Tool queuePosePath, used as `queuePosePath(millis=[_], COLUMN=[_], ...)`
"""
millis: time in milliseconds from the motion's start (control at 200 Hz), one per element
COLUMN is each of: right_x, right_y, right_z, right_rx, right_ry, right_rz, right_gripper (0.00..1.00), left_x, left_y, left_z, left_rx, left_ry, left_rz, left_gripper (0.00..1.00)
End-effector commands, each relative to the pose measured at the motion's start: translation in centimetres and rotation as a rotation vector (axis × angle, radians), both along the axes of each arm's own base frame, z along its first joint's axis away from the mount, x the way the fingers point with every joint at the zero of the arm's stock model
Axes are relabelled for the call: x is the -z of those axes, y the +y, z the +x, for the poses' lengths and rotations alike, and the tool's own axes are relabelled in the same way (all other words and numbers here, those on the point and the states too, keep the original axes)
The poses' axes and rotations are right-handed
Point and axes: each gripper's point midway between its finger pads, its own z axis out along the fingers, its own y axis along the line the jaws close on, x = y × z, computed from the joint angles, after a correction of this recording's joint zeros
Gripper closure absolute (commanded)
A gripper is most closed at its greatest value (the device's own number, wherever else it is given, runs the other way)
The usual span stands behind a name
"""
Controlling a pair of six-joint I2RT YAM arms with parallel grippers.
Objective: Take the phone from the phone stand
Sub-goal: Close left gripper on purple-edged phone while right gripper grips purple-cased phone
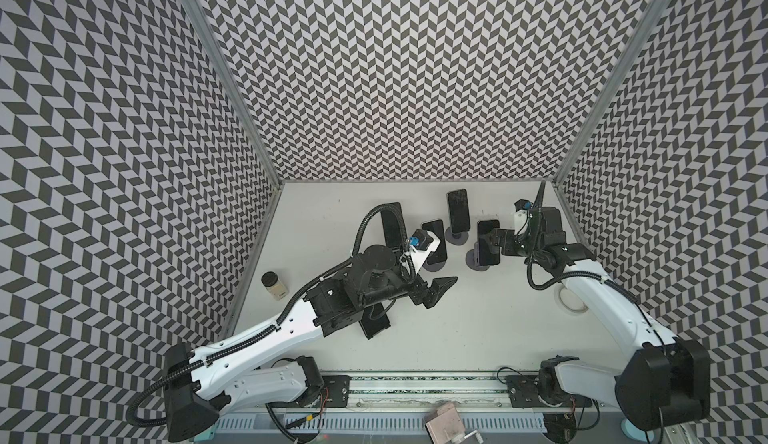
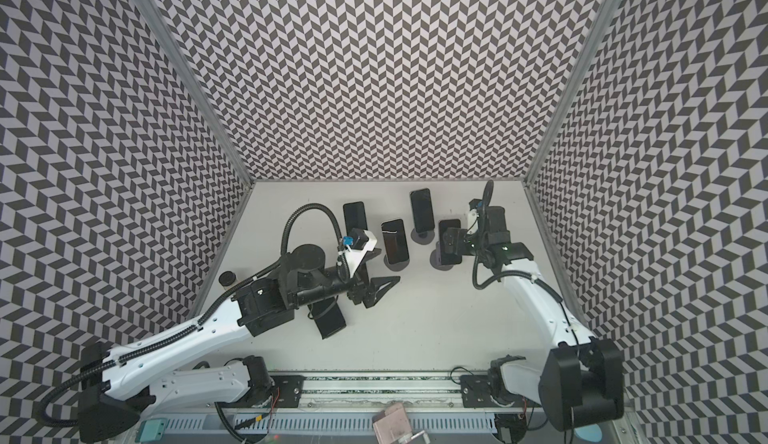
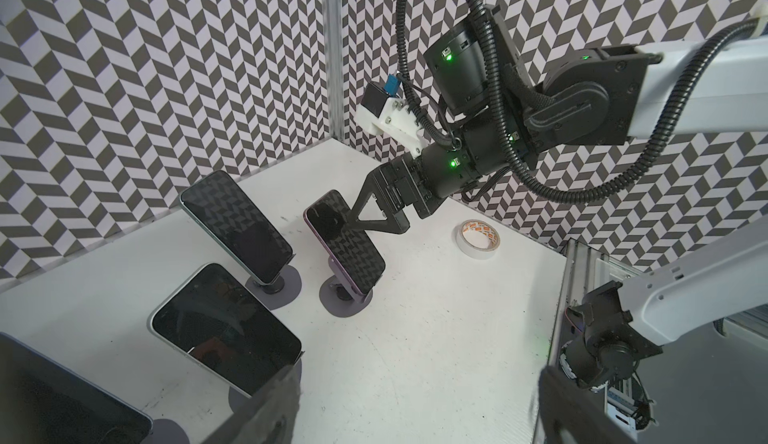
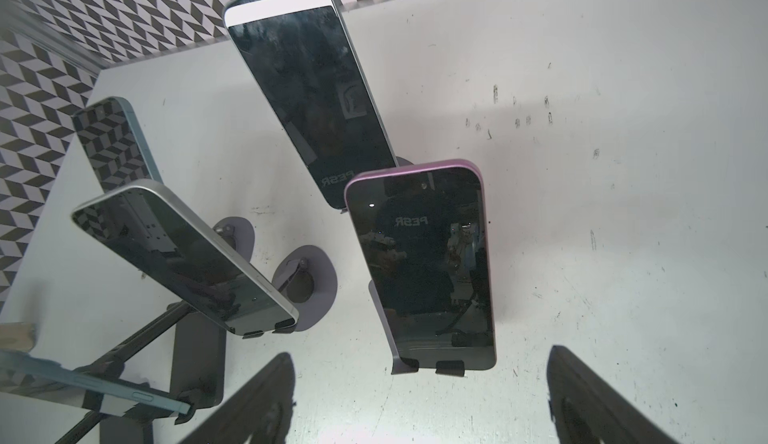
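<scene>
phone [image 4: 419, 263] with the purple rim is leaning back on its phone stand [image 4: 388, 329], screen dark, its lower edge sitting in the stand's two small hooks. in both top views it is standing toward the back right of the white table [image 1: 457, 338], as the rightmost of five propped handsets

right gripper [image 4: 419, 351] is hanging over the upper end of this phone with its jaws spread wide. in the right wrist view one finger is standing off each long side, bare table is showing in both gaps, and nothing is being pinched. in the left wrist view one finger is crossing in front of the phone's top corner, and whether it is touching there cannot be told

left gripper [image 1: 440, 294] is hovering nearer the front, around the middle of the table, jaws likewise spread and holding nothing

silver-rimmed phone [image 1: 434, 240], tall phone [image 1: 458, 211] and leftmost phone [image 1: 392, 223] are all leaning on stands of their own. a fifth phone [image 1: 374, 323] is leaning on a stand, partly under the left arm. a small jar [image 1: 274, 284] is standing near the left wall, and a tape roll [image 3: 478, 238] is lying near the right wall beside the right arm
</scene>
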Motion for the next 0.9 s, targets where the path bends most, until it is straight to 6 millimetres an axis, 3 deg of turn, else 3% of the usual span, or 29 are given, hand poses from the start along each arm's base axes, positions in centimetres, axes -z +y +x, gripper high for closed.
queuePosePath(millis=[0, 381, 896], right_x=[-1.6, 0.1, 1.6], right_y=[0.2, 0.7, 1.0], right_z=[1.4, 3.0, 4.5], right_rx=[-0.008, -0.015, -0.015], right_ry=[-0.061, -0.019, 0.026], right_rz=[-0.015, -0.05, -0.143], right_gripper=[0.08, 0.08, 0.06], left_x=[1.3, 1.9, 3.0], left_y=[-0.2, -0.7, -0.5], left_z=[0.5, 2.0, 2.3], left_rx=[-0.041, -0.118, -0.146], left_ry=[0.067, 0.118, 0.155], left_rz=[0.0, 0.022, 0.047], left_gripper=[0.11, 0.11, 0.11])
